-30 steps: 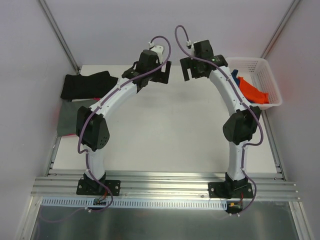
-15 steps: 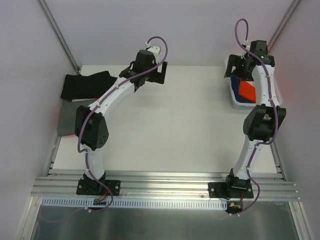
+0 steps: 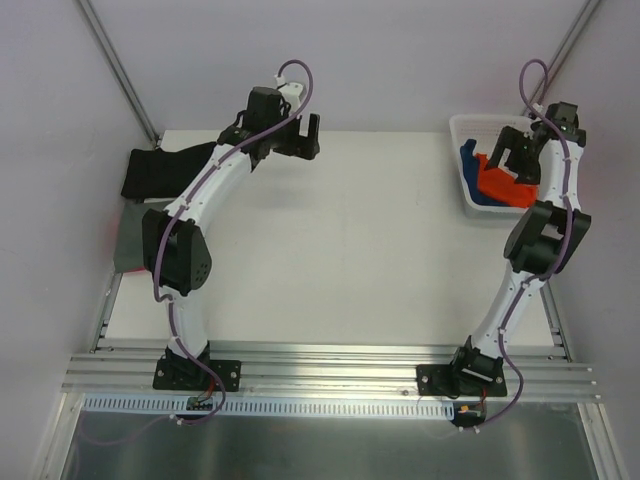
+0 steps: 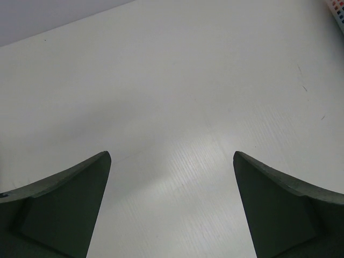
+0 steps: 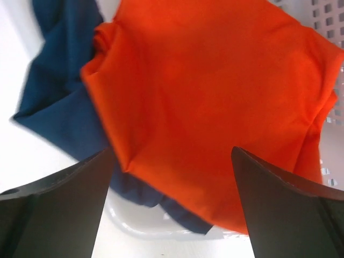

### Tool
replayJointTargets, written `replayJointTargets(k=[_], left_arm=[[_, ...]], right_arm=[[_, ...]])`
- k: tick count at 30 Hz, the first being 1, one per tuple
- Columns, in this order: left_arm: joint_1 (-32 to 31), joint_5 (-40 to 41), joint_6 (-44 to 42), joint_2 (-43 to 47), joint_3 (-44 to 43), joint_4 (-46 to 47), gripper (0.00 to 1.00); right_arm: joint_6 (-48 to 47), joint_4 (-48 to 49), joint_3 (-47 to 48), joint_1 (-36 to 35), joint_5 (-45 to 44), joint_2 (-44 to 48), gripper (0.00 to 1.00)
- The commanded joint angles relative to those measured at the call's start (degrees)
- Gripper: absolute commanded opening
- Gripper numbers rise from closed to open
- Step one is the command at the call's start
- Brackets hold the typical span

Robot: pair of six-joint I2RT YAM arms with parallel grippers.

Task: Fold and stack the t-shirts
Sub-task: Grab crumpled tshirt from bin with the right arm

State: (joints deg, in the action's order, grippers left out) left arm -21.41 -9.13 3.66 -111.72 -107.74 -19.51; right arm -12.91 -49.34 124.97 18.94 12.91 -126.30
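A bright orange-red t-shirt (image 3: 497,181) (image 5: 215,97) lies crumpled on top of a blue t-shirt (image 3: 467,155) (image 5: 56,91) inside the white mesh basket (image 3: 462,126) at the back right. My right gripper (image 3: 511,155) (image 5: 171,152) hangs open just above the orange cloth, holding nothing. A black t-shirt (image 3: 165,170) lies at the back left of the table, with a dark grey one (image 3: 130,240) nearer the front beside it. Over bare table at the back middle, my left gripper (image 3: 305,135) (image 4: 172,155) is open and empty.
The basket's mesh wall (image 5: 328,21) and its smooth near rim (image 5: 161,231) frame the cloth in the right wrist view. A corner of the basket (image 4: 338,11) shows at the left wrist view's top right. White walls close the table's back and sides.
My right arm has swung from the table's back middle out to the right, over the basket. The left arm has drawn back a little to the left. Both grippers stayed open.
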Motion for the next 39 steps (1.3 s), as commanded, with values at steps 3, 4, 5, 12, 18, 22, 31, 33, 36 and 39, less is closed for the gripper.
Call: replayJointTargets(k=[3,4,5,12,18,22,31,33,36,39], left_arm=[[-0.30,-3.79,-2.96,-3.50,-7.20,-4.48,0.99],[-0.39,-3.97,-3.13,-3.85,-7.74,-4.66,0.99],[-0.56,-3.88,-4.35,-4.29,-8.09,-4.92,0.99],[-2.14,-2.04,-6.21,-4.56,-8.18,-6.24,0.99],[-2.59,-1.16,-6.56,-4.47,-7.57,-6.51,0.99],[-2.59,-1.51,-6.12,-4.73,-8.36,-6.51,0.99],[-2.67,-3.18,-3.84,-4.21,-8.89,-6.51,0.99],[-2.67,-4.49,-3.75,-4.21,-9.15,-6.42,0.99],[-2.67,-5.29,-1.82,-4.38,-9.41,-6.33,0.99],[-2.67,-5.55,-0.67,-4.91,-9.59,-6.42,0.99]], right_arm=[[0.34,1.00,4.84,2.24,1.24,-3.94,0.94],[0.34,1.09,5.28,2.42,1.24,-4.65,0.94],[0.43,1.26,5.90,2.59,1.59,-5.18,0.94],[1.04,1.88,8.28,3.74,1.69,-8.70,0.93],[-0.54,1.97,8.98,4.09,-0.95,-9.49,0.92],[-0.45,0.57,6.79,4.44,-2.62,-6.51,0.93],[-2.12,-2.95,-6.65,5.49,1.24,2.54,0.93],[-2.30,-2.78,-8.94,5.49,1.51,2.99,0.89],[-2.74,-2.51,-10.36,5.49,3.17,3.34,0.47],[-1.69,-3.21,-8.69,5.32,3.18,3.52,0.01]])
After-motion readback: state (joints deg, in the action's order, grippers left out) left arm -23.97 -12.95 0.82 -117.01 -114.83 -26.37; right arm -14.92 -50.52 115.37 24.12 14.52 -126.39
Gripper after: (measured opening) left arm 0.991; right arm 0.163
